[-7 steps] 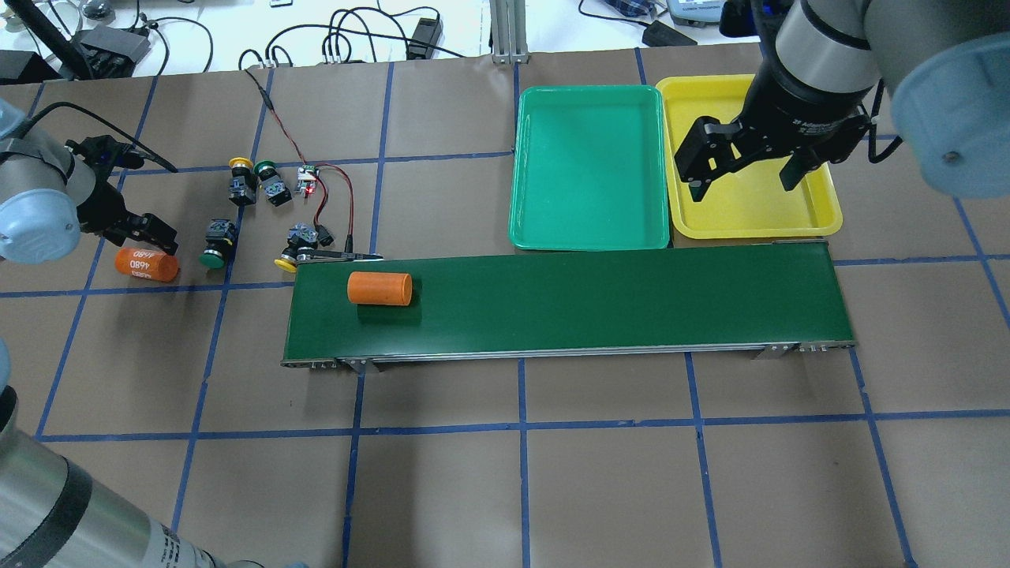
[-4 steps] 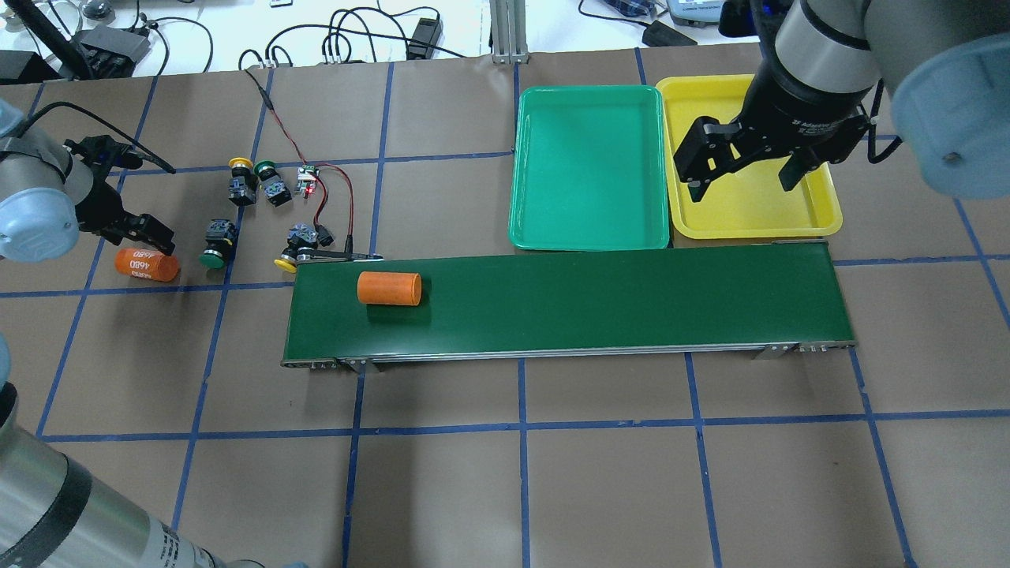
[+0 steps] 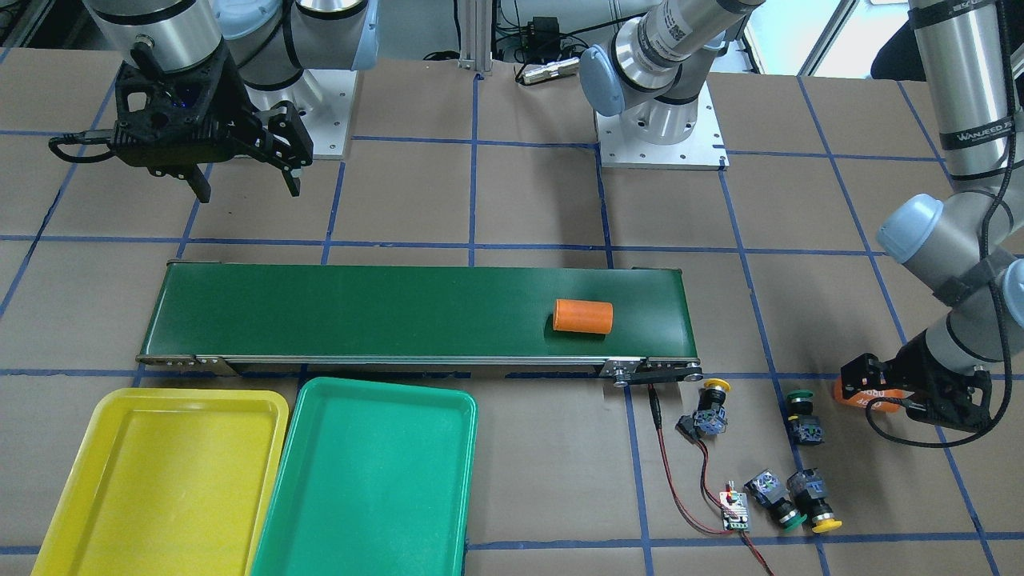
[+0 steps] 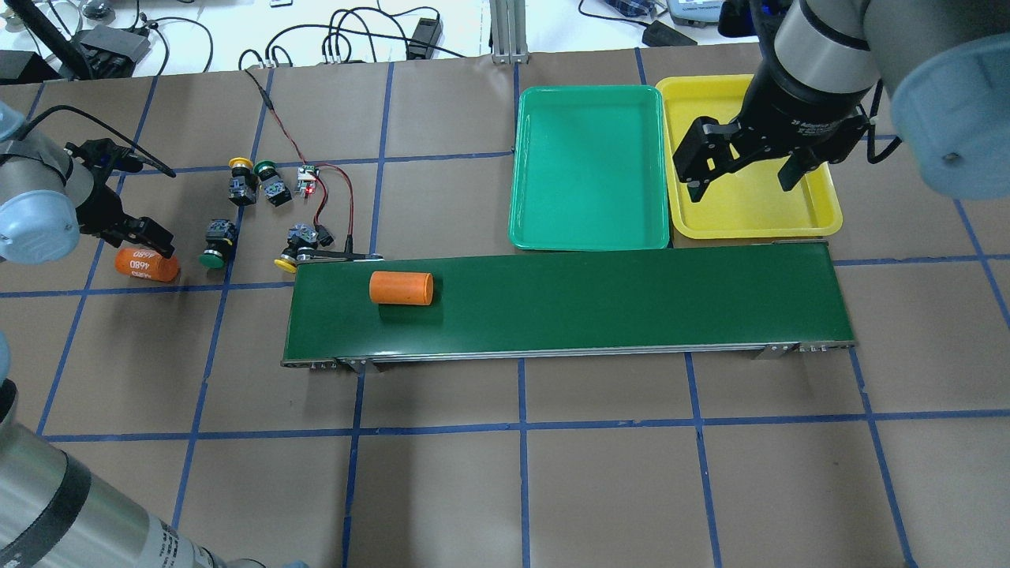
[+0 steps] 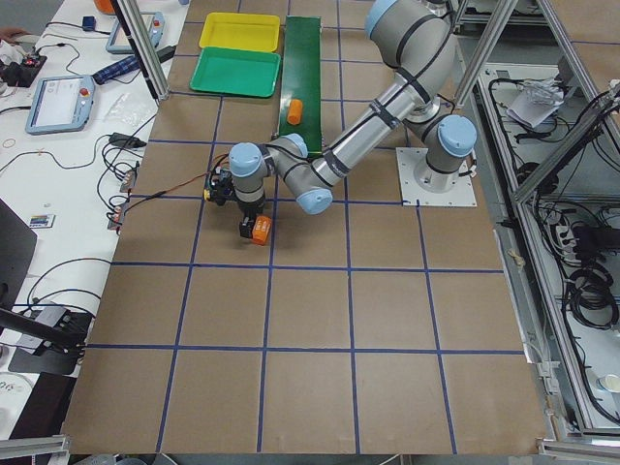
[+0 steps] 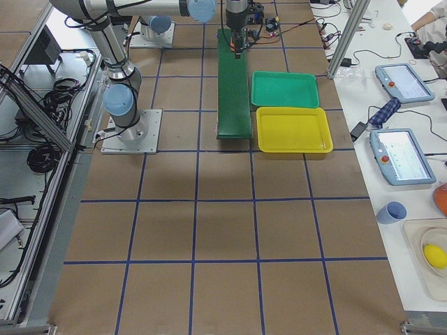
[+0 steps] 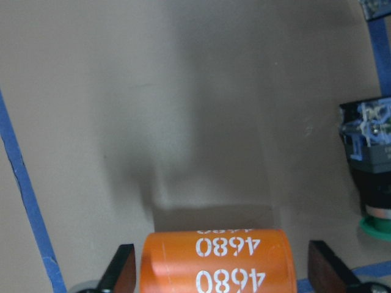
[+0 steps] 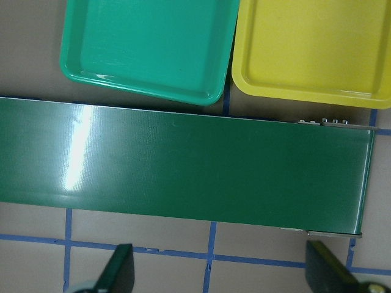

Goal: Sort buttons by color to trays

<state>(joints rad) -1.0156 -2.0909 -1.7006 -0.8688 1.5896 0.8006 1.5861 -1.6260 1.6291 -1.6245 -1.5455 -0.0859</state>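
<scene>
Robot's left: left gripper (image 7: pixel 223 278) straddles orange cylinder marked 4680 (image 7: pixel 219 259). Jaws apart, slim gap each side, fingertips cut by frame edge.
High up, right gripper (image 4: pixel 743 188) spread wide, empty; spot beneath unclear.
Four mushroom-capped push-buttons (image 4: pixel 237 188) on table (image 4: pixel 552 473) beside dark-green conveyor belt (image 4: pixel 631 300) end. One cropped in left wrist view.
All well apart from yellow plastic tray (image 4: pixel 753 227), green plastic tray (image 4: pixel 588 166).

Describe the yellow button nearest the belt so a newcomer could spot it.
Find the long dark-green conveyor belt and its end carrying the orange cylinder. At that end's corner away from the robot lies a push-button with a yellow mushroom cap. The other yellow-capped button sits farther off, beside a green-capped one.
</scene>
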